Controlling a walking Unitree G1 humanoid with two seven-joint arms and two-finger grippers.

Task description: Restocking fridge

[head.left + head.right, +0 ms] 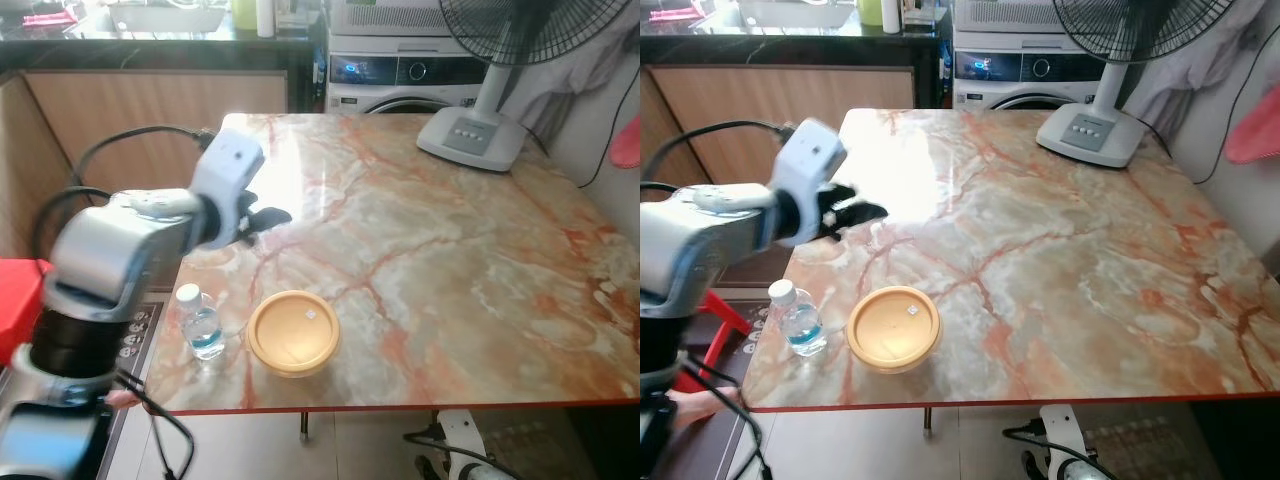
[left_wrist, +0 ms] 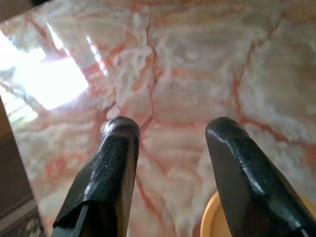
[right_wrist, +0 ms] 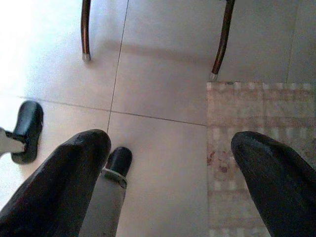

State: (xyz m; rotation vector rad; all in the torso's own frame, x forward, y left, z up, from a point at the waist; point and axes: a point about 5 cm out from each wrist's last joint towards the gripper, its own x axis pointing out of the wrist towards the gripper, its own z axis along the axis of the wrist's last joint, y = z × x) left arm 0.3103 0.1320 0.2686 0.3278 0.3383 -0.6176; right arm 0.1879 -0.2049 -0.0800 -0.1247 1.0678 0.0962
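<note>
A small clear water bottle [image 1: 201,324] with a white cap stands at the marble table's near left corner. Beside it, to the right, sits a round yellow lidded container [image 1: 293,332]. My left gripper [image 1: 265,220] hovers open over the table's left side, a little beyond the bottle and container, with nothing between its fingers. In the left wrist view the two black fingers [image 2: 113,163] stand apart above the marble, and the yellow container's rim [image 2: 213,222] peeks in by one finger. My right gripper [image 3: 168,173] hangs open beside the table, pointing at the tiled floor.
The marble table [image 1: 430,250] has a red edge. A standing fan's base [image 1: 470,135] rests on its far right corner. A washing machine [image 1: 400,75] and a wooden counter [image 1: 150,100] stand behind. Something red [image 1: 15,300] sits at the left. Table legs [image 3: 85,29] and a rug [image 3: 256,148] are below.
</note>
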